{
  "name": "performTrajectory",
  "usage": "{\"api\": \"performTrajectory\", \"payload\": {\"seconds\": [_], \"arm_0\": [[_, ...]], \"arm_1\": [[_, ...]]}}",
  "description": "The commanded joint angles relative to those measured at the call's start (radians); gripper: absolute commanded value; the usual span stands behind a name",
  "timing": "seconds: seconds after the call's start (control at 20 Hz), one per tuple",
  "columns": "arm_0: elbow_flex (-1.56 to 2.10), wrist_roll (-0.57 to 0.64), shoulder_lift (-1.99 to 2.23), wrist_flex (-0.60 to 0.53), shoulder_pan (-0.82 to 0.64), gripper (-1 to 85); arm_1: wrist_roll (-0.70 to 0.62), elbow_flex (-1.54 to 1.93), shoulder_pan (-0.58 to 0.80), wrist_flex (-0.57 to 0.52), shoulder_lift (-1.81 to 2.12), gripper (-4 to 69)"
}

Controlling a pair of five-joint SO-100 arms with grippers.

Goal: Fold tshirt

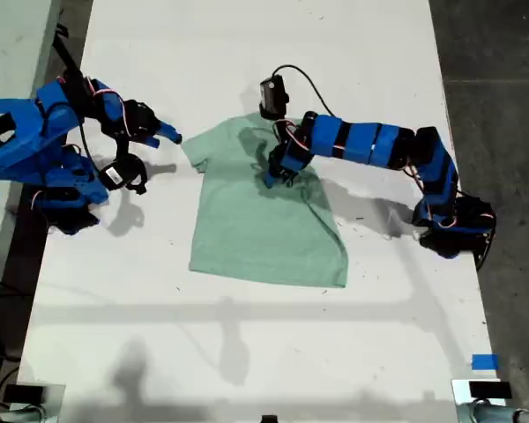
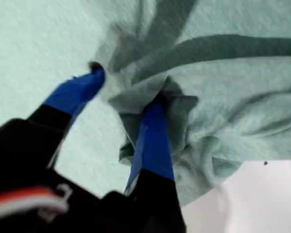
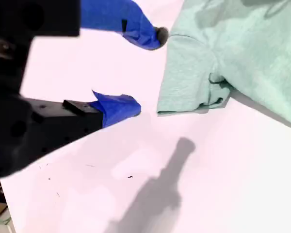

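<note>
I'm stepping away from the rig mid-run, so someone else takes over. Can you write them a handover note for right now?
My first gripper: over the middle of the tshirt, jaws pinching a bunch of cloth, which puckers around them.
My second gripper: jaws open and empty, above the bare table just off the shirt's sleeve, at the exterior view's left.
Tshirt: lies mostly flat on the white table, its sleeve on the exterior view's right already folded in over the body.
Left: the other sleeve is still out, and no fold across the body is done yet.
</note>
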Motion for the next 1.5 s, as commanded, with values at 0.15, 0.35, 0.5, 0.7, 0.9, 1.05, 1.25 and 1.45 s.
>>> {"api": "performTrajectory", "payload": {"seconds": [0.15, 0.35, 0.5, 0.7, 0.9, 1.05, 1.25, 1.45], "arm_0": [[-0.072, -0.018, -0.014, 0.008, 0.015, 18.4], [-0.169, 0.015, -0.138, 0.051, -0.029, 21.0], [-0.250, 0.071, -0.291, 0.038, -0.069, 22.0], [-0.296, 0.153, -0.529, -0.067, -0.150, 22.9], [-0.403, 0.172, -0.772, -0.114, -0.163, 26.0], [-0.494, 0.175, -0.954, -0.127, -0.160, 27.8], [-0.541, 0.175, -1.134, -0.129, -0.173, 17.5], [-0.535, 0.187, -1.134, -0.132, -0.198, 0.5]], "arm_1": [[-0.025, -0.084, 0.032, 0.287, 0.374, 26.4], [-0.006, 0.064, 0.038, 0.359, 0.614, 24.6], [0.014, 0.124, 0.015, 0.359, 0.672, 23.1], [0.020, 0.126, -0.017, 0.357, 0.675, 22.8], [0.014, 0.126, -0.025, 0.365, 0.689, 22.8], [0.005, 0.126, -0.023, 0.371, 0.704, 22.8], [0.000, 0.158, -0.018, 0.377, 0.746, 22.7], [0.002, 0.255, 0.003, 0.356, 0.816, 22.5]]}}
